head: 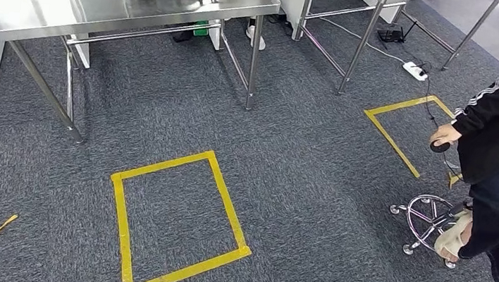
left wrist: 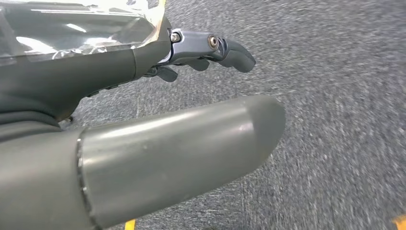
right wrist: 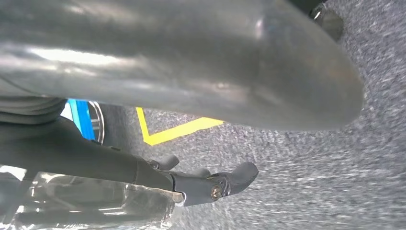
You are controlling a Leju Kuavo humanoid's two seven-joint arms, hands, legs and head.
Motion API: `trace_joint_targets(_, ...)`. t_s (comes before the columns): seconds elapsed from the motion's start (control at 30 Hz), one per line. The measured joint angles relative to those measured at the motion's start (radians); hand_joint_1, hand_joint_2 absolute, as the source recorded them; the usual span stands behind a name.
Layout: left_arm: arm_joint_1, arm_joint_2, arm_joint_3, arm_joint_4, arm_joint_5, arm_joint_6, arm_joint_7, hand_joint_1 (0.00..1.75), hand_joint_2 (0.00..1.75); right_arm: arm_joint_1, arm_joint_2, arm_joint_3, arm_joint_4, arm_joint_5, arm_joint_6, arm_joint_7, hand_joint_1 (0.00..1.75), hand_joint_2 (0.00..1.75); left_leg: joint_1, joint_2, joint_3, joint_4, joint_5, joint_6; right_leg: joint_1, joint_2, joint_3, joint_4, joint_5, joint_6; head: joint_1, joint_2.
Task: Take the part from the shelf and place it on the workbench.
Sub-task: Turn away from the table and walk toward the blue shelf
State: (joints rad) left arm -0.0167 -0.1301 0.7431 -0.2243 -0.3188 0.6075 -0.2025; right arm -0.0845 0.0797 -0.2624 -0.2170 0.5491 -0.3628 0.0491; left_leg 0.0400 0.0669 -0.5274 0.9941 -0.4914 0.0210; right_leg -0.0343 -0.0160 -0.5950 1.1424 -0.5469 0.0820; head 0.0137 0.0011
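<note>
- Our left hand (left wrist: 110,67) is open and empty over the floor, touching no part.
- Our right hand (right wrist: 119,167) is open and empty the same way, so no part is clamped between both.
- Our hands sit in crinkled, glossy clear plastic.
- Below the hands is rough grey carpet (head: 301,161).
- Ahead of the hands, well apart, is the smooth steel workbench (head: 70,7).
- We judge that no part is being carried.

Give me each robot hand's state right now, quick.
Left robot hand: open and empty.
Right robot hand: open and empty.
</note>
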Motion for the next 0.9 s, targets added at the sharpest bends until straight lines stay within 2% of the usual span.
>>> trace_joint_targets(0.03,-0.001,0.002,0.0,0.0,-0.002,-0.001,0.0,0.0,0.0,0.0,0.001,-0.002,0.0,-0.003,-0.003,-0.002,0.0,0.0,0.0,0.009,0.002,0.001,-0.001,-0.008,-0.003,-0.022,0.034,-0.069,0.025,0.01,0.002,0.0)
trace_joint_targets(0.07,-0.001,0.004,0.0,0.0,-0.004,-0.001,0.0,0.0,0.0,-0.001,0.002,-0.004,0.0,-0.007,-0.006,-0.004,0.0,0.0,-0.001,0.016,0.004,0.002,-0.003,-0.017,-0.002,-0.037,0.061,-0.119,0.043,0.012,0.002,0.0)
trace_joint_targets(0.1,-0.002,0.006,0.0,0.001,-0.005,-0.002,0.0,0.0,0.0,-0.001,0.002,-0.006,0.0,-0.01,-0.008,-0.006,0.0,0.0,-0.004,0.023,0.006,0.002,-0.004,-0.025,0.001,-0.046,0.069,-0.142,0.051,0.008,0.002,0.0)
trace_joint_targets(0.13,-0.004,0.007,0.0,0.001,-0.006,-0.002,0.0,0.0,0.0,0.0,0.003,-0.009,0.0,-0.013,-0.01,-0.008,0.0,0.0,-0.005,0.03,0.009,0.0,-0.003,-0.033,0.005,-0.042,0.064,-0.142,0.051,-0.002,0.001,0.0)
trace_joint_targets(0.17,-0.005,0.007,0.0,0.001,-0.007,-0.003,0.0,0.0,0.0,0.002,0.001,-0.012,0.001,-0.016,-0.012,-0.01,0.0,0.0,-0.003,0.037,0.012,-0.002,-0.002,-0.039,0.008,-0.031,0.061,-0.141,0.053,-0.012,-0.002,0.0)
trace_joint_targets(0.2,-0.007,0.007,-0.001,0.001,-0.009,-0.003,0.0,0.0,0.0,0.005,0.001,-0.016,0.001,-0.02,-0.013,-0.012,0.0,0.0,0.001,0.037,0.014,-0.002,-0.006,-0.046,0.005,-0.022,0.058,-0.14,0.054,-0.022,-0.003,0.0)
trace_joint_targets(0.23,-0.008,0.008,-0.001,0.001,-0.011,-0.003,0.0,0.0,0.0,0.006,0.001,-0.019,0.001,-0.023,-0.015,-0.013,0.0,0.0,0.004,0.024,0.011,0.009,-0.018,-0.05,0.002,-0.013,0.058,-0.14,0.057,-0.032,-0.004,0.0)
trace_joint_targets(0.27,-0.008,0.008,-0.001,0.002,-0.014,-0.004,0.0,0.0,0.0,0.006,0.001,-0.022,0.001,-0.025,-0.016,-0.014,0.0,0.0,0.006,0.003,-0.002,0.04,-0.043,-0.051,0.001,-0.003,0.058,-0.142,0.061,-0.044,-0.007,0.0)
trace_joint_targets(0.3,-0.008,0.009,-0.001,0.002,-0.016,-0.004,0.0,0.0,0.0,0.006,0.002,-0.023,0.001,-0.026,-0.017,-0.014,0.0,0.0,0.007,-0.024,-0.027,0.096,-0.08,-0.05,-0.001,0.007,0.058,-0.142,0.065,-0.053,-0.009,0.0)
trace_joint_targets(0.33,-0.007,0.01,-0.001,0.003,-0.016,-0.004,0.0,0.0,0.0,0.005,0.003,-0.024,0.001,-0.027,-0.017,-0.015,0.0,0.0,0.005,-0.047,-0.059,0.167,-0.118,-0.046,0.005,0.016,0.056,-0.142,0.066,-0.06,-0.01,0.0)
trace_joint_targets(0.37,-0.006,0.011,-0.001,0.004,-0.017,-0.004,0.0,0.0,0.0,0.006,0.003,-0.025,0.001,-0.029,-0.018,-0.016,0.0,0.0,0.003,-0.06,-0.093,0.238,-0.147,-0.043,0.01,0.027,0.054,-0.142,0.068,-0.065,-0.011,0.0)
trace_joint_targets(0.4,-0.005,0.012,-0.001,0.005,-0.017,-0.005,0.0,0.0,0.0,0.008,0.004,-0.027,0.001,-0.031,-0.018,-0.018,0.0,0.0,0.0,-0.066,-0.116,0.284,-0.158,-0.039,0.016,0.04,0.054,-0.141,0.068,-0.067,-0.012,0.0)
trace_joint_targets(0.43,-0.004,0.014,-0.001,0.005,-0.017,-0.006,-0.001,0.0,0.0,0.009,0.004,-0.029,0.001,-0.035,-0.02,-0.021,0.0,0.0,-0.002,-0.069,-0.122,0.291,-0.146,-0.034,0.02,0.054,0.054,-0.14,0.069,-0.068,-0.012,0.0)
trace_joint_targets(0.47,-0.003,0.015,-0.001,0.005,-0.018,-0.008,-0.002,0.0,0.0,0.011,0.004,-0.032,0.002,-0.04,-0.022,-0.025,0.0,0.0,-0.004,-0.073,-0.11,0.26,-0.117,-0.028,0.023,0.068,0.055,-0.139,0.069,-0.069,-0.012,0.0)
trace_joint_targets(0.5,-0.003,0.015,-0.001,0.005,-0.019,-0.01,-0.006,0.0,0.0,0.012,0.004,-0.035,0.002,-0.045,-0.025,-0.03,0.0,0.0,-0.005,-0.084,-0.083,0.199,-0.078,-0.022,0.025,0.082,0.055,-0.137,0.069,-0.068,-0.012,0.0)
trace_joint_targets(0.53,-0.003,0.016,-0.001,0.005,-0.02,-0.011,-0.009,0.0,0.0,0.012,0.005,-0.039,0.002,-0.05,-0.027,-0.035,0.0,0.0,-0.005,-0.107,-0.054,0.135,-0.049,-0.016,0.026,0.094,0.053,-0.133,0.069,-0.068,-0.011,0.0)
trace_joint_targets(0.57,-0.004,0.017,-0.001,0.006,-0.022,-0.013,-0.013,0.0,0.0,0.012,0.006,-0.043,0.002,-0.055,-0.029,-0.04,0.0,0.0,-0.005,-0.127,-0.032,0.083,-0.03,-0.013,0.029,0.106,0.05,-0.129,0.068,-0.066,-0.011,0.0)
trace_joint_targets(0.6,-0.005,0.018,-0.001,0.006,-0.024,-0.014,-0.016,0.0,0.0,0.012,0.006,-0.047,0.002,-0.06,-0.031,-0.044,0.0,0.0,-0.007,-0.142,-0.019,0.05,-0.022,-0.012,0.03,0.116,0.044,-0.127,0.069,-0.063,-0.01,0.0)
trace_joint_targets(0.63,-0.006,0.018,-0.001,0.007,-0.026,-0.014,-0.017,0.0,0.0,0.014,0.007,-0.052,0.003,-0.064,-0.034,-0.048,0.0,0.0,-0.01,-0.147,-0.015,0.038,-0.023,-0.011,0.029,0.126,0.037,-0.126,0.07,-0.057,-0.01,0.0)
trace_joint_targets(0.7,-0.009,0.018,-0.002,0.007,-0.028,-0.014,-0.018,0.0,0.0,0.023,0.006,-0.059,0.004,-0.071,-0.04,-0.053,0.0,0.0,-0.014,-0.126,-0.012,0.028,-0.017,-0.003,0.025,0.14,0.025,-0.126,0.074,-0.044,-0.011,0.0)
trace_joint_targets(0.73,-0.01,0.017,-0.002,0.007,-0.028,-0.013,-0.018,0.0,0.0,0.028,0.005,-0.063,0.005,-0.074,-0.042,-0.056,0.0,0.0,-0.014,-0.114,-0.01,0.021,-0.013,0.004,0.026,0.128,0.018,-0.118,0.07,-0.04,-0.01,0.0)
trace_joint_targets(0.77,-0.011,0.017,-0.001,0.007,-0.029,-0.013,-0.019,0.0,0.0,0.031,0.005,-0.067,0.006,-0.077,-0.043,-0.059,0.0,0.0,-0.012,-0.101,-0.007,0.015,-0.009,0.01,0.027,0.105,0.004,-0.093,0.057,-0.039,-0.007,0.0)
trace_joint_targets(0.83,-0.011,0.017,-0.001,0.007,-0.03,-0.012,-0.022,0.0,0.0,0.034,0.005,-0.073,0.007,-0.082,-0.045,-0.065,0.0,0.0,-0.012,-0.072,-0.007,0.01,-0.005,0.016,0.028,0.05,-0.051,0.017,0.004,-0.043,-0.001,0.0)
trace_joint_targets(0.9,-0.011,0.017,-0.001,0.007,-0.03,-0.011,-0.023,0.0,0.0,0.036,0.004,-0.077,0.008,-0.084,-0.046,-0.068,0.0,0.0,-0.013,-0.04,-0.009,0.01,-0.006,0.016,0.022,0.031,-0.11,0.139,-0.042,-0.038,0.002,0.0)
